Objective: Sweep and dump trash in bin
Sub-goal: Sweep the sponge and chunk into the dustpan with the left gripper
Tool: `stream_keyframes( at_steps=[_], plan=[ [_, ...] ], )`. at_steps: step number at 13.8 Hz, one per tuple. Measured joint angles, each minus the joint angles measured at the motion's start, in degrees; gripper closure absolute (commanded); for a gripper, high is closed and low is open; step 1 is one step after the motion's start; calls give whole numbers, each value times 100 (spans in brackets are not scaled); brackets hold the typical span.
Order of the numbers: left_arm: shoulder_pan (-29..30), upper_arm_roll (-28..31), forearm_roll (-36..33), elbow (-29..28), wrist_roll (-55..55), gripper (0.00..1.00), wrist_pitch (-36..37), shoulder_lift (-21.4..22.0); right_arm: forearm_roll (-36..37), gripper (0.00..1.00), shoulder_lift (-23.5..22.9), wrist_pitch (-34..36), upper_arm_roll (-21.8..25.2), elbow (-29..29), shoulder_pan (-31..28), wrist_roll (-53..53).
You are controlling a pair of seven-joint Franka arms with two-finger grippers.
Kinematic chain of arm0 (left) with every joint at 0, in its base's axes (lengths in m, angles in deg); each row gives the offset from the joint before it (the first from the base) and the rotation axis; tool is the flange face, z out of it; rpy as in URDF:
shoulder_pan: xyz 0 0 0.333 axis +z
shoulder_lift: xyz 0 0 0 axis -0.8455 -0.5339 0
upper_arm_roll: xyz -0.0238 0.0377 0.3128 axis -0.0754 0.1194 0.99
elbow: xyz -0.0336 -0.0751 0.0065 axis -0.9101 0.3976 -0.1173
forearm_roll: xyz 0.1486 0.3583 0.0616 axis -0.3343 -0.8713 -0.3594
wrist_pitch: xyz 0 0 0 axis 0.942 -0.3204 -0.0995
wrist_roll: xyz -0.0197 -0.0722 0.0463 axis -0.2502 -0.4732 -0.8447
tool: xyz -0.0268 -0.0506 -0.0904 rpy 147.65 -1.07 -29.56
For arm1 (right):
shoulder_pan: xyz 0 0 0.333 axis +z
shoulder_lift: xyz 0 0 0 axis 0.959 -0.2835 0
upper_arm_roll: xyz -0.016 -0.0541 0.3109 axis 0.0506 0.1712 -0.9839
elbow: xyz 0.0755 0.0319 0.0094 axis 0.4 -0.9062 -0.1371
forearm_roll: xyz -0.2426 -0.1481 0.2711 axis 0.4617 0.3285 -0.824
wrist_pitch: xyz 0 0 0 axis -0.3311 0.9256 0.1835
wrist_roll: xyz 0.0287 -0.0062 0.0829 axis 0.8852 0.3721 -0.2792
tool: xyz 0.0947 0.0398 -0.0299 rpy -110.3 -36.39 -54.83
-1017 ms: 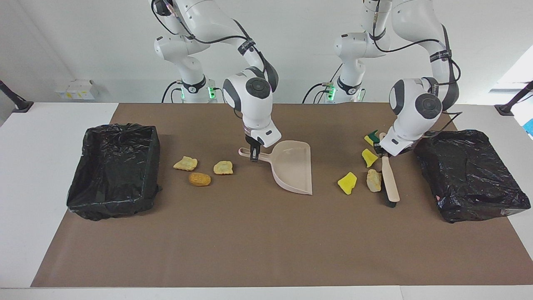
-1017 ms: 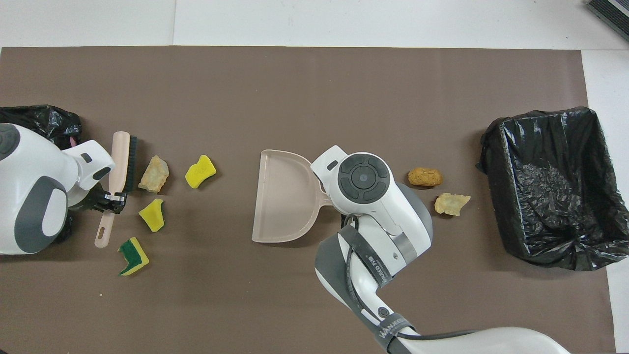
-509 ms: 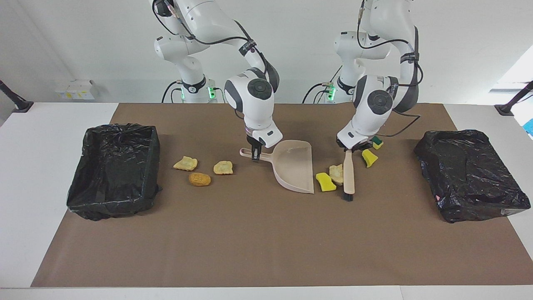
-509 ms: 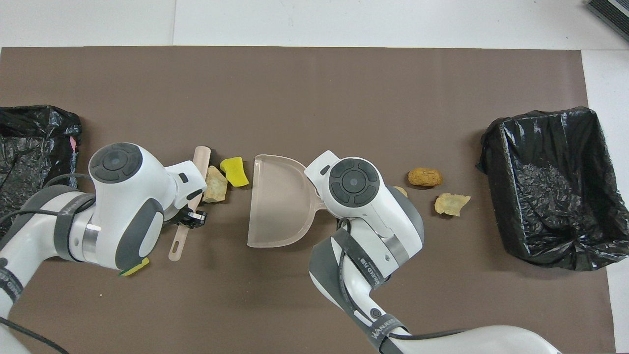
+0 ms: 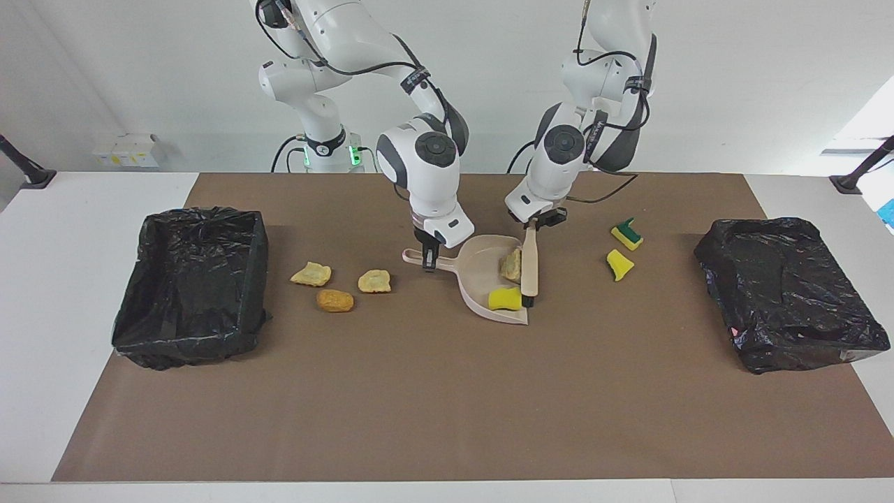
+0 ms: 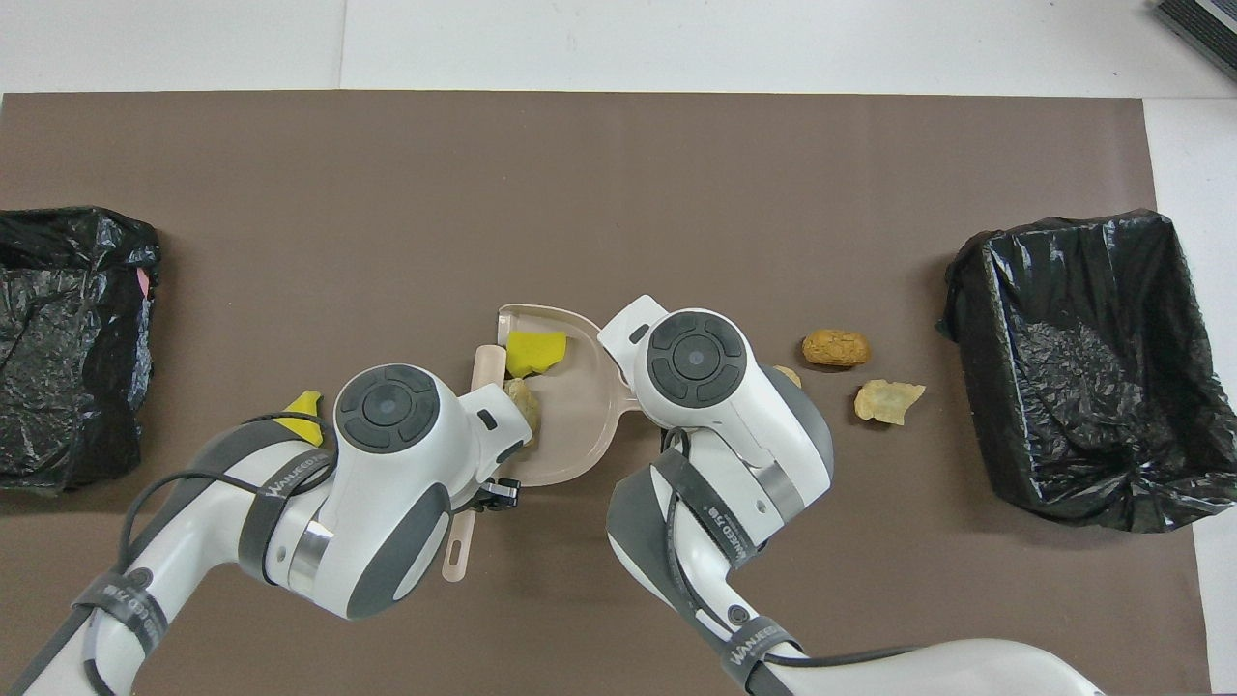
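My right gripper (image 5: 427,257) is shut on the handle of the beige dustpan (image 5: 482,269), which rests on the mat. My left gripper (image 5: 536,222) is shut on the handle of a beige brush (image 5: 530,269), whose bristles stand at the pan's mouth. In the pan lie a yellow sponge chunk (image 5: 504,299) and a tan piece (image 5: 511,264); both show in the overhead view (image 6: 534,351) (image 6: 523,406). A yellow chunk (image 5: 619,265) and a green-layered sponge (image 5: 626,235) lie toward the left arm's end. Three bread-like pieces (image 5: 311,274) (image 5: 374,281) (image 5: 334,300) lie toward the right arm's end.
A bin lined with a black bag (image 5: 188,328) stands at the right arm's end of the mat, and another (image 5: 789,300) at the left arm's end. In the overhead view my left arm covers the green-layered sponge and my right wrist covers its gripper.
My left gripper has swept the brush toward the dustpan, pushing the yellow chunk and the tan piece into it. The right gripper has held the pan nearly still.
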Motion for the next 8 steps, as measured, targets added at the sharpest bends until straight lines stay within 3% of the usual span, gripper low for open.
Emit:
stream_keyframes(
  at_steps=[2, 5, 8],
  plan=[
    [-122, 2, 6, 127, -404, 100, 150, 84, 0, 100, 0, 0, 0, 0, 0, 0],
    [-61, 134, 9, 336, -719, 100, 975, 427, 0, 100, 0, 0, 0, 0, 0, 0],
    [489, 197, -12, 329, -739, 100, 2147, 962, 0, 100, 0, 0, 0, 0, 0, 0]
  ],
)
